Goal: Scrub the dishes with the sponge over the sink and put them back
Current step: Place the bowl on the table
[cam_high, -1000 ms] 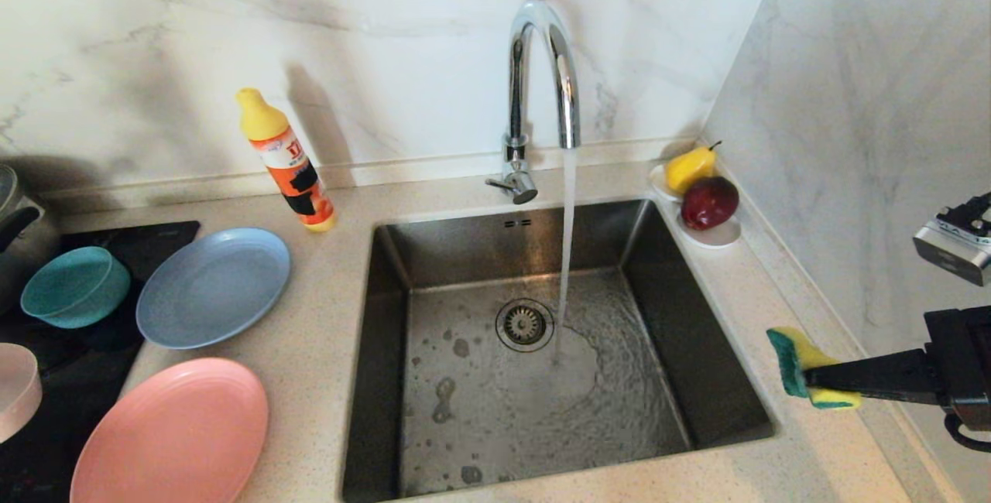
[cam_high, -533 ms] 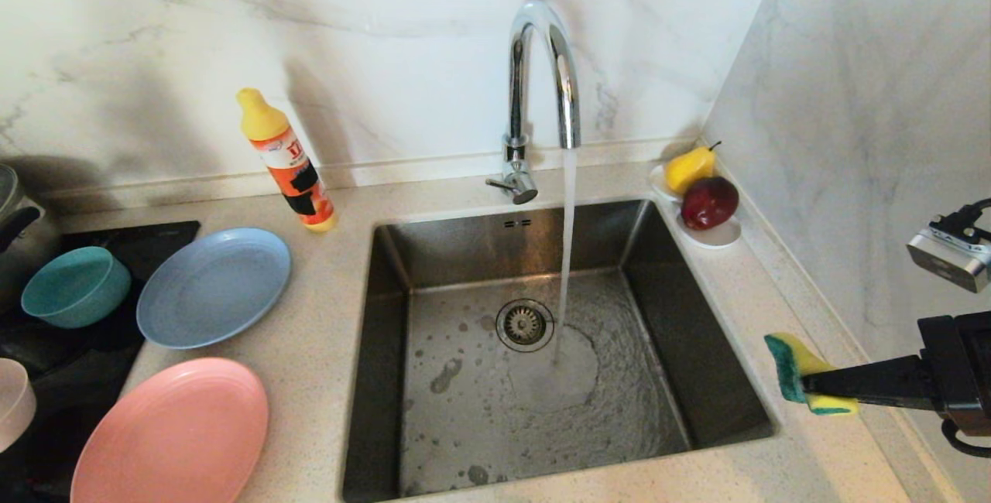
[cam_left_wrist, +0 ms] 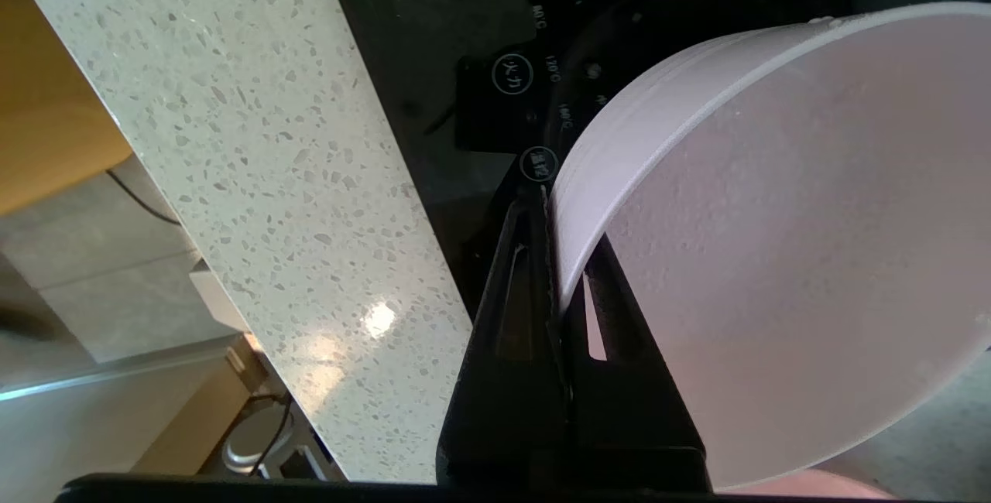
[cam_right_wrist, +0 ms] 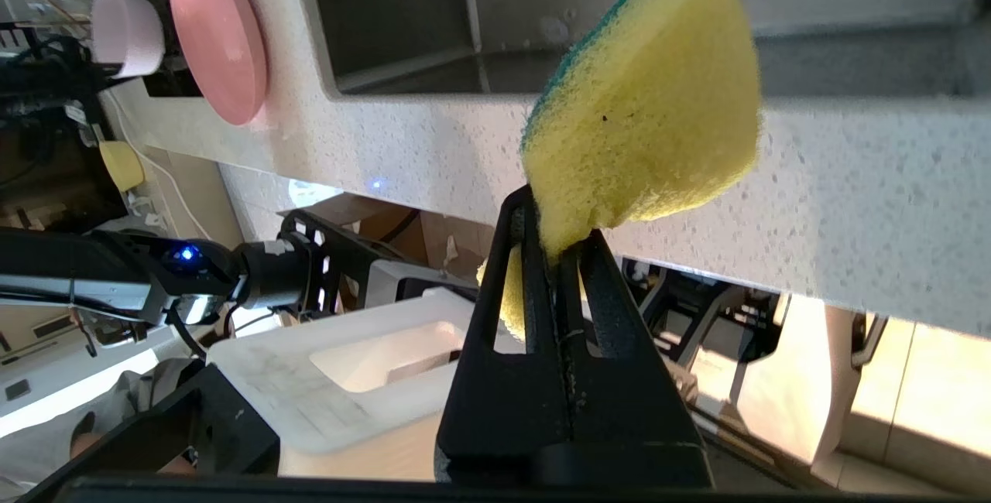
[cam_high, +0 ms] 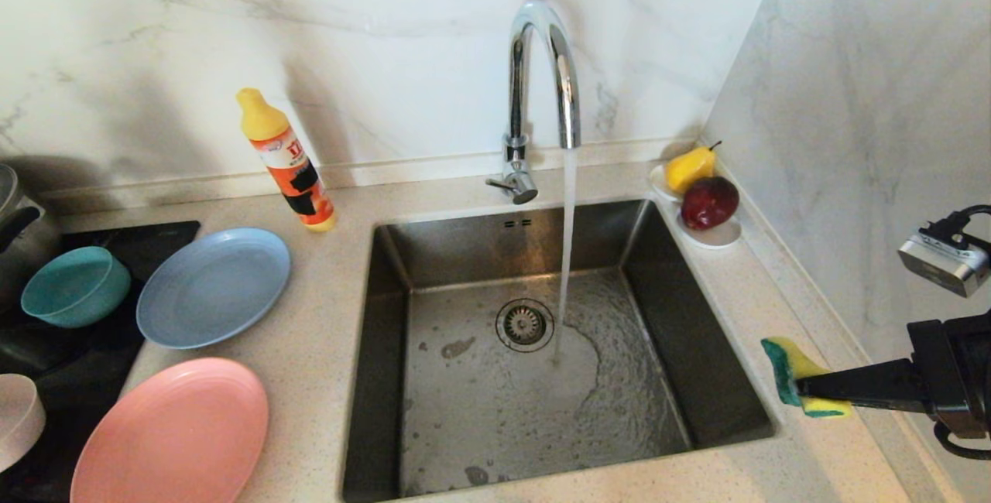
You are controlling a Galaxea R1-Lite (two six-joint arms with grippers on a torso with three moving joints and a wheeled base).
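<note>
Head view: right claw [cam_high: 801, 391] at lower right pinches the yellow, green-backed sponge [cam_high: 786, 375] tight above the surface beside the sink's [cam_high: 697, 333] right rim. At lower left, left claw [cam_left_wrist: 553, 201] grips the pale pink bowl's [cam_high: 15, 418] rim over the black hob [cam_high: 116, 248].

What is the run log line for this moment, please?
left gripper: shut on pale bowl rim | right gripper: holds sponge | tap: running
</note>
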